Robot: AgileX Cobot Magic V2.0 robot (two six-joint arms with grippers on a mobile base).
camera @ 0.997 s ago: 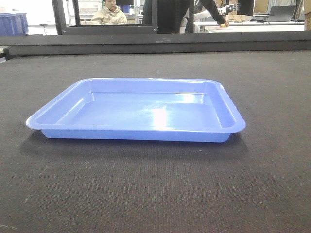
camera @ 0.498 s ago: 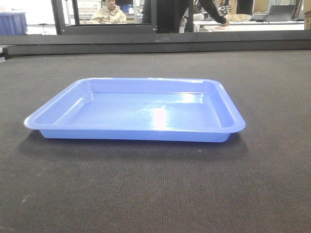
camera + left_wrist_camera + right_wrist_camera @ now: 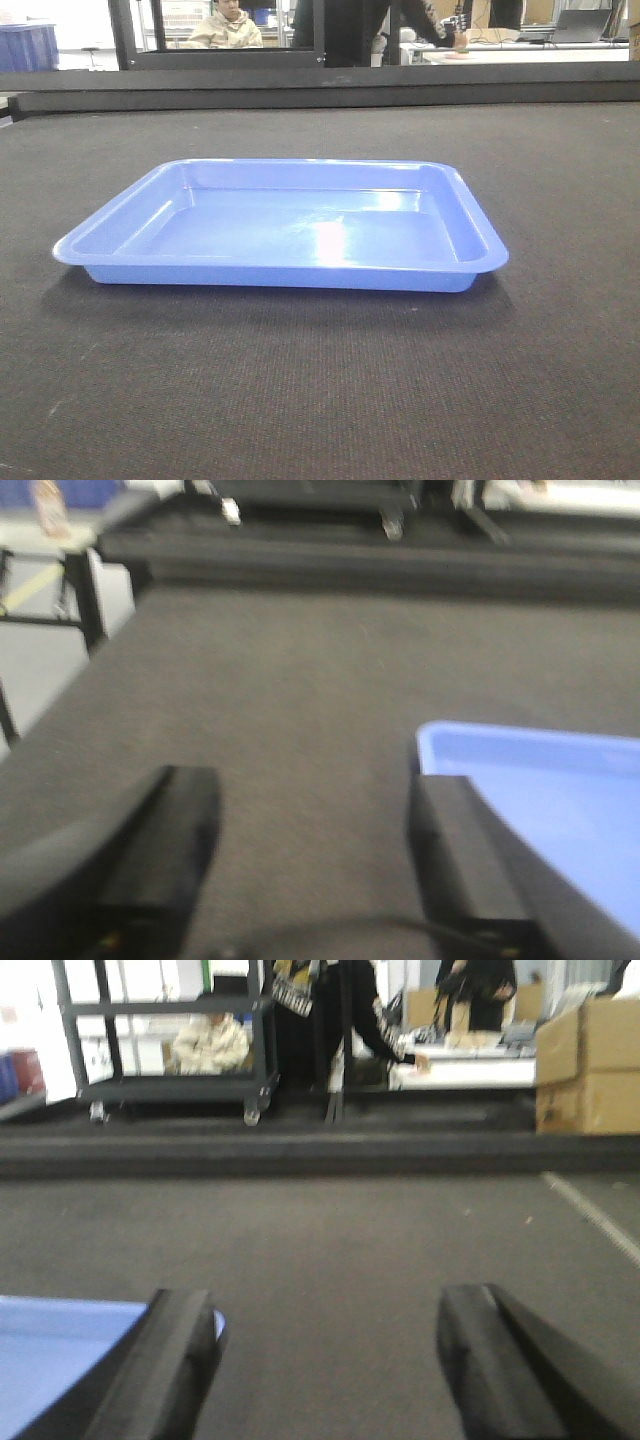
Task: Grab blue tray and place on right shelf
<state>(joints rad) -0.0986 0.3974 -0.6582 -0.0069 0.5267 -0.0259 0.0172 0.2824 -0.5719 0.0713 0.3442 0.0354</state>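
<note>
Left gripper [image 3: 315,875] and right gripper [image 3: 340,1370] both gape wide, empty; the blue tray [image 3: 300,235] lies flat on the dark mat [image 3: 320,400], centre frame.

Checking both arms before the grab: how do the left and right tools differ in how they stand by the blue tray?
The left arm's black two-fingered tool has the shallow light-blue plastic tray at its right finger; the right arm's black tool has it at its left finger. More tray shows beside the left tool than the right tool. Both are open, empty and high above the dark table surface.
</note>
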